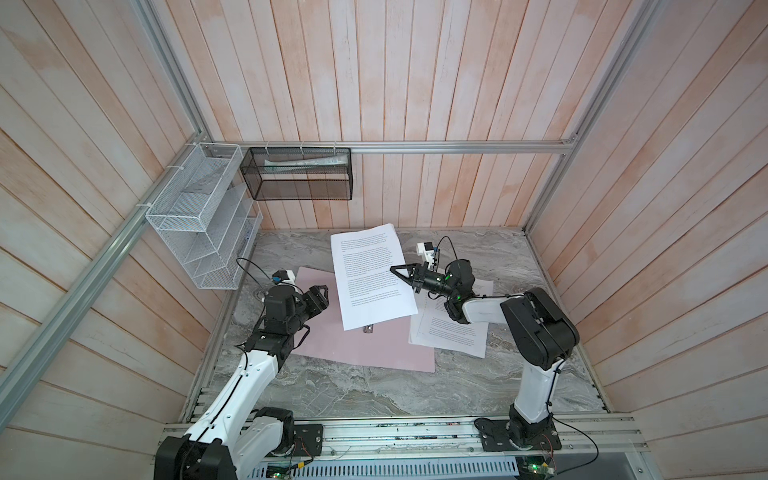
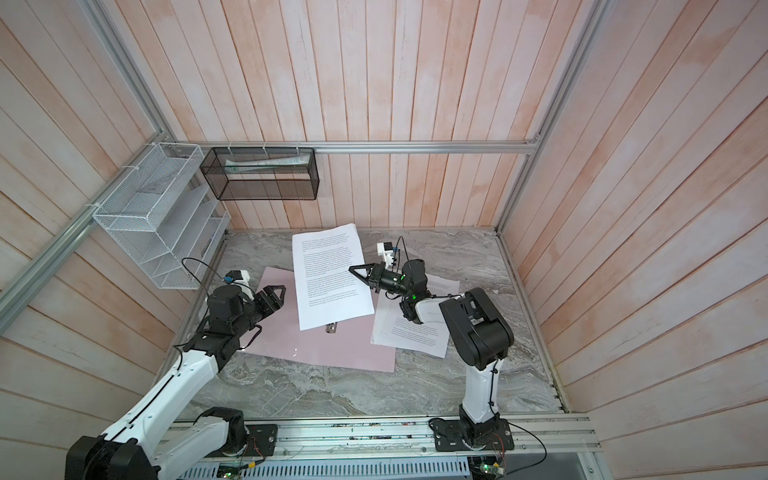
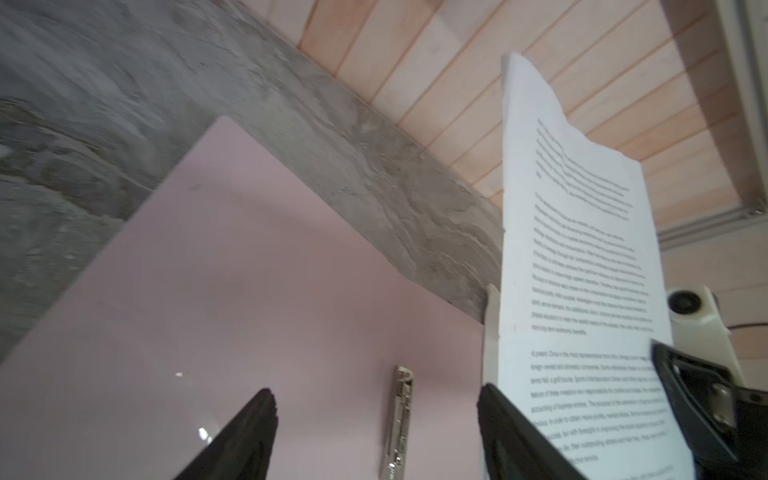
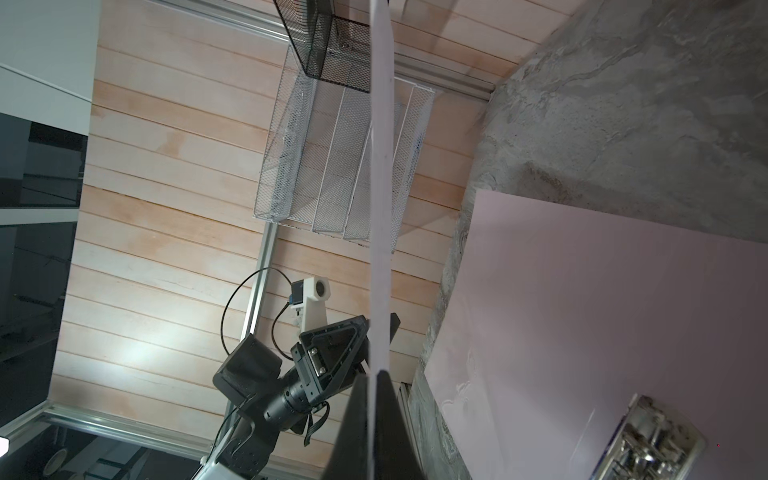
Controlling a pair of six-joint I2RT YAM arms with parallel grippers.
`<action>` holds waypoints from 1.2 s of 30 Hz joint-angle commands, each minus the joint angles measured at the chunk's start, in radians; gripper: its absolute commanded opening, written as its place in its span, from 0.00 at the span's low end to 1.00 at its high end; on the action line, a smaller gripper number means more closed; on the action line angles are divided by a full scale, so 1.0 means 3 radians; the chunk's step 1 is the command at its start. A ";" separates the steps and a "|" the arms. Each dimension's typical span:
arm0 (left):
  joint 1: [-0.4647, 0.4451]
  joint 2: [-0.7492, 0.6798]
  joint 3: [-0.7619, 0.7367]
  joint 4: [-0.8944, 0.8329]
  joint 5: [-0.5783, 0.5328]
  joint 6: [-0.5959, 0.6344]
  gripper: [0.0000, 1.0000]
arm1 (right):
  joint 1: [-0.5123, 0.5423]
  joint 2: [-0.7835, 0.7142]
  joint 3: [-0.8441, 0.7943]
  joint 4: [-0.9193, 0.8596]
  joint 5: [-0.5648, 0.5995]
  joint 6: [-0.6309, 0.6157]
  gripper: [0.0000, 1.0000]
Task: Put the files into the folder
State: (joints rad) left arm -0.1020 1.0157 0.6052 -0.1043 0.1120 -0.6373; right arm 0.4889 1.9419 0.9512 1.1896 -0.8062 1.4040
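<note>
Pale pink card folder [image 1: 365,349] lying smooth and giving off a faint sheen, white paper files [image 1: 374,274] looking matt, silver metal clip [image 3: 400,415] gleaming, grey veined stone-look bench [image 1: 415,390] showing matt, wire-mesh rack [image 1: 195,224] wearing white paint, wooden plank walls [image 1: 415,83] looking whitewashed

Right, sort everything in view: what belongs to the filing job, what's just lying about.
Job: held printed sheet, in the shut right claw; loose sheets on the table; pink folder with its metal clip; open left claw.
Lying about: white wire rack; black mesh basket, rolled paper inside.
</note>
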 commanded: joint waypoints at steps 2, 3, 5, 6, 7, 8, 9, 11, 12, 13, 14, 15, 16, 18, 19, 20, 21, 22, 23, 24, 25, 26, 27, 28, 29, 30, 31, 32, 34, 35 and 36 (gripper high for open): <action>0.0437 0.0252 0.0265 -0.0483 -0.0252 0.0252 0.78 | 0.0068 0.0143 0.0125 0.0117 0.0082 -0.0196 0.00; 0.0496 0.0324 0.0319 -0.0538 -0.0304 0.0308 0.79 | 0.0090 0.0153 0.0133 0.0054 0.0090 -0.0262 0.00; 0.0606 0.0453 0.0399 -0.0597 -0.0332 0.0384 0.80 | 0.0107 0.0159 0.0124 -0.0046 0.0120 -0.0364 0.00; 0.0659 0.0505 0.0409 -0.0577 -0.0320 0.0421 0.80 | 0.0114 0.0164 0.0120 -0.0083 0.0125 -0.0420 0.00; 0.0693 0.0540 0.0395 -0.0535 -0.0303 0.0458 0.80 | 0.0119 0.0167 0.0117 -0.0117 0.0126 -0.0468 0.00; 0.0753 0.0587 0.0374 -0.0498 -0.0284 0.0474 0.80 | 0.0124 0.0177 0.0113 -0.0131 0.0133 -0.0491 0.00; 0.0829 0.0653 0.0352 -0.0457 -0.0245 0.0478 0.80 | 0.0129 0.0188 0.0102 -0.0121 0.0138 -0.0501 0.00; 0.1011 0.0765 0.0268 -0.0319 -0.0063 0.0456 0.80 | 0.0126 0.0214 0.0092 -0.0098 0.0154 -0.0508 0.00; 0.1109 0.0826 0.0224 -0.0242 0.0041 0.0436 0.80 | 0.0129 0.0233 0.0094 -0.0082 0.0157 -0.0513 0.00; 0.1176 0.0870 0.0185 -0.0160 0.0124 0.0427 0.80 | 0.0125 0.0249 0.0104 -0.0072 0.0150 -0.0513 0.00; 0.1240 0.0919 0.0163 -0.0084 0.0188 0.0422 0.80 | 0.0128 0.0262 0.0116 -0.0069 0.0149 -0.0520 0.00; 0.1272 0.0964 0.0154 -0.0050 0.0230 0.0421 0.80 | 0.0126 0.0274 0.0129 -0.0070 0.0138 -0.0522 0.00; 0.1297 0.1003 0.0152 -0.0015 0.0304 0.0426 0.79 | 0.0126 0.0288 0.0150 -0.0094 0.0126 -0.0535 0.00; 0.1313 0.1078 0.0154 0.0060 0.0490 0.0439 0.79 | 0.0122 0.0308 0.0183 -0.0109 0.0107 -0.0558 0.00; 0.1312 0.1104 0.0152 0.0088 0.0586 0.0441 0.79 | 0.0120 0.0320 0.0206 -0.0122 0.0096 -0.0571 0.00; 0.1317 0.1131 0.0146 0.0121 0.0675 0.0437 0.79 | 0.0117 0.0341 0.0224 -0.0130 0.0087 -0.0579 0.00; 0.1315 0.1152 0.0130 0.0154 0.0752 0.0433 0.79 | 0.0110 0.0365 0.0250 -0.0140 0.0089 -0.0579 0.00; 0.1313 0.1164 0.0120 0.0173 0.0807 0.0436 0.78 | 0.0109 0.0385 0.0266 -0.0140 0.0088 -0.0585 0.00; 0.1319 0.1170 0.0106 0.0189 0.0856 0.0428 0.78 | 0.0101 0.0404 0.0291 -0.0140 0.0095 -0.0589 0.00; 0.1322 0.1180 0.0098 0.0192 0.0891 0.0422 0.78 | 0.0094 0.0440 0.0306 -0.0136 0.0100 -0.0592 0.00; 0.1321 0.1188 0.0094 0.0190 0.0909 0.0418 0.78 | 0.0089 0.0471 0.0336 -0.0131 0.0087 -0.0590 0.00; 0.1323 0.1195 0.0093 0.0188 0.0922 0.0426 0.77 | 0.0088 0.0503 0.0367 -0.0120 0.0084 -0.0584 0.00; 0.1333 0.1206 0.0102 0.0190 0.0947 0.0423 0.77 | 0.0074 0.0537 0.0395 -0.0120 0.0085 -0.0584 0.00; 0.1336 0.1218 0.0108 0.0189 0.0960 0.0421 0.76 | 0.0067 0.0559 0.0419 -0.0110 0.0081 -0.0584 0.00; 0.1342 0.1226 0.0119 0.0180 0.0959 0.0423 0.76 | 0.0063 0.0581 0.0443 -0.0106 0.0084 -0.0584 0.00; 0.1339 0.1236 0.0121 0.0175 0.0949 0.0427 0.76 | 0.0053 0.0603 0.0466 -0.0103 0.0098 -0.0584 0.00; 0.1342 0.1247 0.0120 0.0161 0.0917 0.0432 0.76 | 0.0052 0.0621 0.0483 -0.0100 0.0109 -0.0592 0.00; 0.1339 0.1255 0.0122 0.0138 0.0865 0.0432 0.75 | 0.0049 0.0638 0.0501 -0.0108 0.0124 -0.0598 0.00; 0.1342 0.1273 0.0132 0.0080 0.0757 0.0463 0.75 | 0.0051 0.0674 0.0540 -0.0115 0.0145 -0.0614 0.00; 0.1340 0.1277 0.0131 0.0065 0.0730 0.0472 0.75 | 0.0052 0.0690 0.0552 -0.0115 0.0154 -0.0619 0.00; 0.1342 0.1287 0.0129 0.0059 0.0716 0.0472 0.75 | 0.0050 0.0713 0.0555 -0.0117 0.0168 -0.0631 0.00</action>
State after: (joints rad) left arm 0.2947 1.3884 0.6502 -0.0750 0.3565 -0.5182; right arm 0.5072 2.1315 1.0904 1.1500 -0.7712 1.2404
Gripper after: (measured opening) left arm 0.747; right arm 0.047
